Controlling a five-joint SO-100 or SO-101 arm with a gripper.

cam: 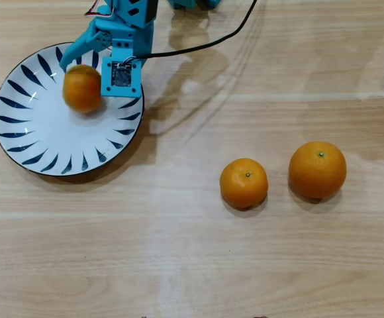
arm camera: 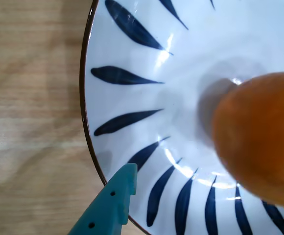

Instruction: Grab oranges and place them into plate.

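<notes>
A blurred orange (cam: 81, 88) sits over the upper middle of the blue-patterned white plate (cam: 40, 142) at the left in the overhead view. My blue gripper (cam: 94, 76) hangs over the plate's far rim, jaws spread, and the orange lies just past the fingertips, not clamped. In the wrist view the same orange (arm camera: 262, 139) fills the right side over the plate (arm camera: 147, 58), and one teal fingertip (arm camera: 113, 203) shows at the bottom left, well apart from it. A small orange (cam: 243, 183) and a larger orange (cam: 317, 169) rest on the wooden table to the right.
A black cable (cam: 205, 45) runs from the arm across the top of the table. The light wooden table (cam: 179, 265) spreads below and to the right of the plate.
</notes>
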